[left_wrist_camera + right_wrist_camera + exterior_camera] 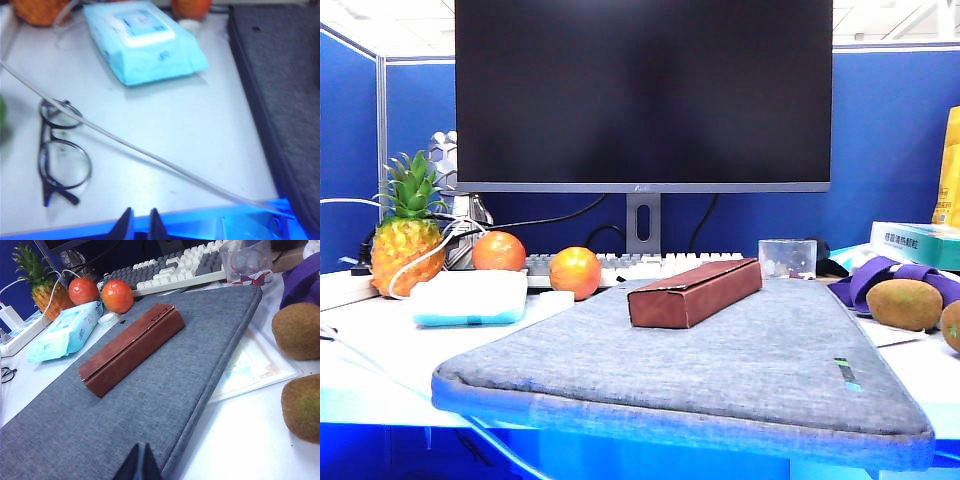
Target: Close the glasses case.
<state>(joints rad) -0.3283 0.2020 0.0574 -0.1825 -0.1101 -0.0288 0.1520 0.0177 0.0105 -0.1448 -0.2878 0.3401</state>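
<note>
On our desk's grey sleeve (165,405) the case (131,348) looks shut, so our closed left gripper (139,226) and closed right gripper (138,463) should stay clear.

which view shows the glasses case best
The right wrist view: the glasses case lies whole and near on the grey sleeve, flap down, seam visible. The exterior view shows it smaller, mostly end-on. The left wrist view misses it.

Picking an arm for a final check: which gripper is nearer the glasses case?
Right. The right gripper hangs over the near edge of the sleeve that bears the glasses case. The left gripper is off beside the sleeve, near the spectacles.
</note>
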